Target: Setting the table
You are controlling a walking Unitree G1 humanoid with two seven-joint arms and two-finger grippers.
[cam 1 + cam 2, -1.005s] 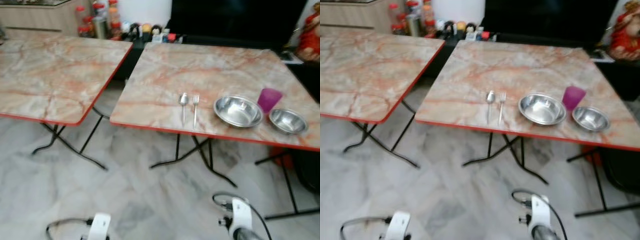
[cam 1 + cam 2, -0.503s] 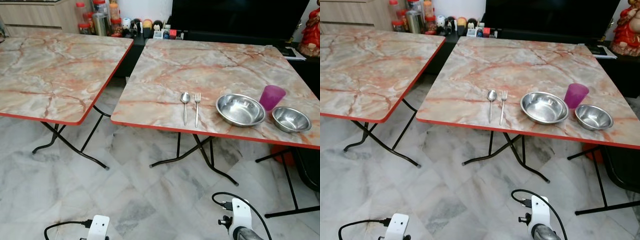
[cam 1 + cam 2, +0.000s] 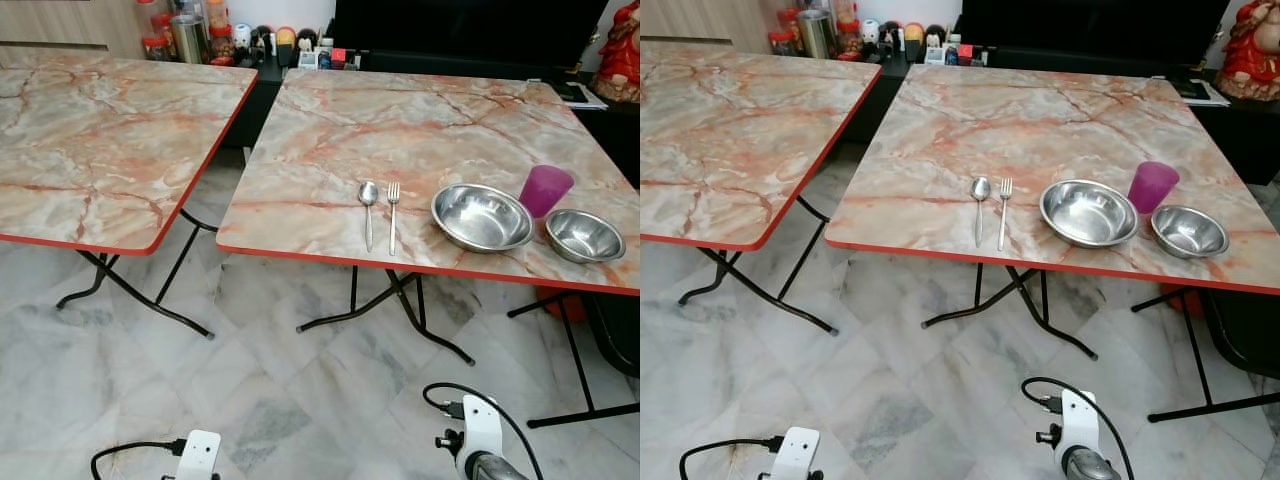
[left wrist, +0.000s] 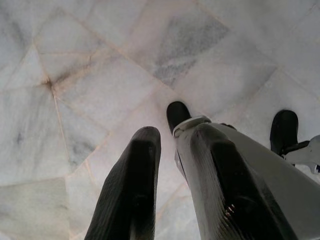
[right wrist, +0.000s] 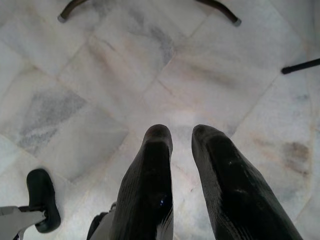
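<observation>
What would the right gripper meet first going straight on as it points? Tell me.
Most likely the marble floor. The right gripper points down at bare tiles with nothing between; the table's black legs lie further out, off that line. Depth is hard to judge.

Second marble-pattern folding table [image 3: 100, 150], left of the set one. Jars and small bottles [image 3: 190, 30] on a dark low cabinet [image 3: 270, 75] behind. Pale marble floor [image 3: 250, 390].

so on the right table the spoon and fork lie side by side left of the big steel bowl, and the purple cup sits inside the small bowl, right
Not quite. The purple cup is not inside the small bowl; it stands on the table itself, behind and between the two bowls, as the left eye view shows. The rest holds: the spoon and fork lie side by side left of the big steel bowl.
</observation>
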